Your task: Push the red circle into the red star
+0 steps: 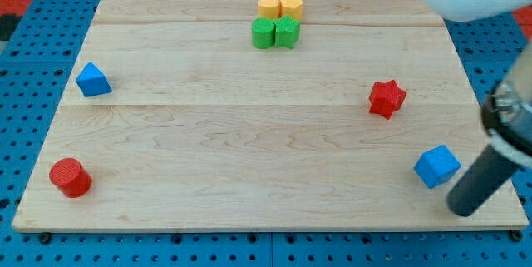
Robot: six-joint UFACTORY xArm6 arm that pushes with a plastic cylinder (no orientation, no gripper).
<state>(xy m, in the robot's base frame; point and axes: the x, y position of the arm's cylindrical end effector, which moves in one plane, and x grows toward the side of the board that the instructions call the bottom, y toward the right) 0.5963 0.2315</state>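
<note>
The red circle (70,176) is a short red cylinder near the board's bottom left corner. The red star (386,98) lies far off at the view's right, mid height. My tip (462,211) is the lower end of the dark rod at the bottom right, just right of and below a blue cube (436,166). The tip is far from the red circle, across the whole board, and below and right of the red star.
A blue triangular block (92,80) lies at the left. At the top middle sit two yellow blocks (280,6) above two green blocks (275,32), packed together. The wooden board (249,134) rests on a blue pegboard. The arm's white body fills the top right corner.
</note>
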